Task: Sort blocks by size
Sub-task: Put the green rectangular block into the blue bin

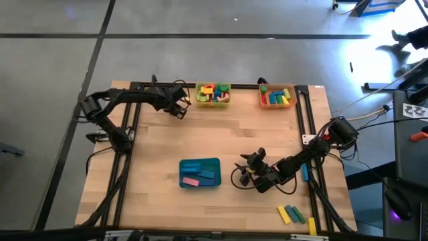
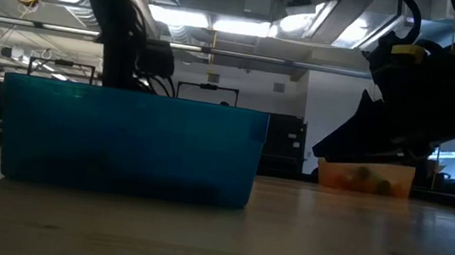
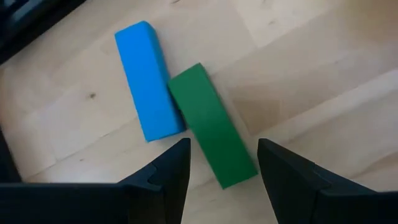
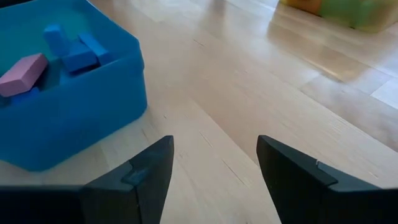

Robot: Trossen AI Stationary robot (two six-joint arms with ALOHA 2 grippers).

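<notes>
The left gripper (image 1: 180, 107) hangs over the far side of a wooden table (image 1: 221, 137), just beside a yellow tray (image 1: 198, 94) heaped with mixed-colour blocks (image 1: 212, 94). In its wrist view the left gripper (image 3: 221, 149) has its two dark fingers (image 3: 171, 171) spread apart and holds nothing. The near end of a green bar (image 3: 211, 124) lies flat on the wood in the gap between the fingertips, closer to one finger and touching neither. A blue bar (image 3: 148, 81) lies just ahead of the other finger, its long side pressed against the green bar.

The right gripper (image 1: 249, 171) is low over the near side of the table. Its fingers are spread too, with bare wood between them in its wrist view (image 4: 214, 146). Just ahead of it stands a teal tray (image 4: 81, 124) holding a pink block (image 4: 22, 73) and several blue blocks (image 4: 81, 53).

Well beyond this gripper, at the far edge, an orange tray (image 1: 262, 99) holds green, yellow and red pieces. Behind it, near the table's front corner, a few loose bars (image 1: 292, 214) — yellow and green — lie on the wood, and one blue bar (image 1: 305, 172) rests beside the right arm.
</notes>
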